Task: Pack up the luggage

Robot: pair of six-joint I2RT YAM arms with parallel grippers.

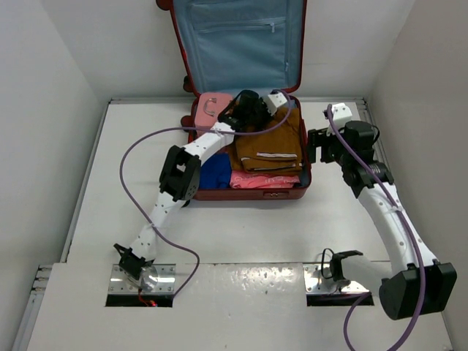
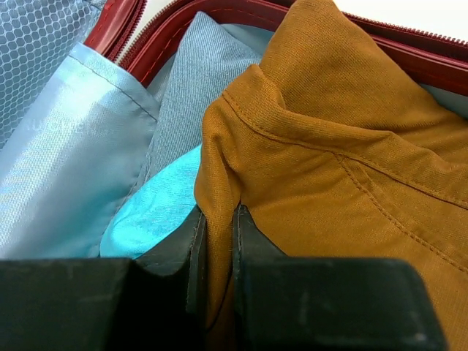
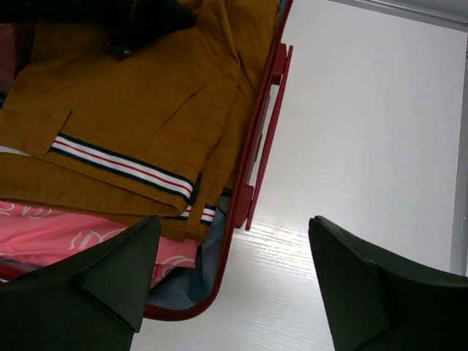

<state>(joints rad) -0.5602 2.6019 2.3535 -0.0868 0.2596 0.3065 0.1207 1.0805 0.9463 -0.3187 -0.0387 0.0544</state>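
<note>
1. The dark red hard-shell suitcase [image 1: 219, 194] is lying open on the white worktop [image 1: 110, 183].
2. Inside it, a brown cotton jacket [image 1: 267, 142], a pink printed cloth [image 1: 263, 180] and a blue cloth [image 1: 214, 172] are lying.
3. The left gripper [image 2: 218, 219] jaws are pinching the jacket inside the suitcase.
4. The right gripper [image 3: 234, 223] jaws are hanging wide apart, empty, beside the suitcase.

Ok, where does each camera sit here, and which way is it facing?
Top external: above and behind the bases, looking down at the table and luggage; left arm and right arm show.
Left wrist: low inside the luggage; left gripper pinching the brown garment.
Right wrist: above the luggage's right edge, looking down; right gripper open.
Shared: both wrist views show the brown garment and luggage.
</note>
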